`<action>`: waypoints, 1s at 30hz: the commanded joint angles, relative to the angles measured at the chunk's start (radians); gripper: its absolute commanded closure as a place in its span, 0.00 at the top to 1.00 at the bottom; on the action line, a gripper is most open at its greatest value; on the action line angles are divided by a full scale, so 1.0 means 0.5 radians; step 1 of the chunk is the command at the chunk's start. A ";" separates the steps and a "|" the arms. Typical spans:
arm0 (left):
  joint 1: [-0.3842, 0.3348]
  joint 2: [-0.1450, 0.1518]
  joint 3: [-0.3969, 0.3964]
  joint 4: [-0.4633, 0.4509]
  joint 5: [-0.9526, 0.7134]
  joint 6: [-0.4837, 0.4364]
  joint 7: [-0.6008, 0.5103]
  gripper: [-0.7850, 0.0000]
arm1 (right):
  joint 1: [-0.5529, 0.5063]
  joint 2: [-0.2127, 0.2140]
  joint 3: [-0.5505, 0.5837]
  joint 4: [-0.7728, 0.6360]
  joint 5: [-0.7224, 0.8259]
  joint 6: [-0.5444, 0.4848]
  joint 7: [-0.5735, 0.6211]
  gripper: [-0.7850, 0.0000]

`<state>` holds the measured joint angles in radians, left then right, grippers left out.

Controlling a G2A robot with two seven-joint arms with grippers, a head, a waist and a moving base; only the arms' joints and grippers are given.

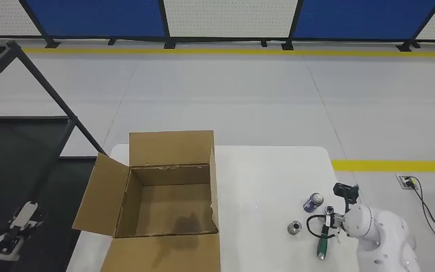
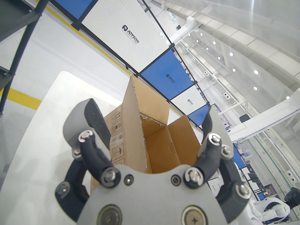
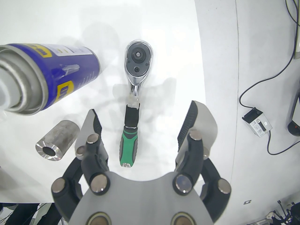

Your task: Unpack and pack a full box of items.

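Box open on table, left part; floor bright near front wall. Right gripper fingers spread, empty, above ratchet handle. Can beside ratchet, top cut off by frame edge. Cylinder near can. Left gripper spread, empty, left of box, hiding box's lower part.

One box, can, ratchet, perhaps socket

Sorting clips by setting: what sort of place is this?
Probably an industrial hall or test floor: blue and white partition panels, a yellow floor line, a high ceiling with rows of lights.
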<state>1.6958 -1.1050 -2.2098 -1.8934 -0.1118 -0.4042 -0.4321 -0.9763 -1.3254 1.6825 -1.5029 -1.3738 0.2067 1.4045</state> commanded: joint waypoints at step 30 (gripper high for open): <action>0.013 -0.006 -0.021 -0.016 0.017 0.016 0.022 1.00 | 0.049 0.036 -0.074 0.226 0.152 -0.035 -0.076 0.42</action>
<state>1.7018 -1.1080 -2.2195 -1.9011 -0.1024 -0.3962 -0.4208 -0.9534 -1.3079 1.6475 -1.3934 -1.2982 0.1884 1.3673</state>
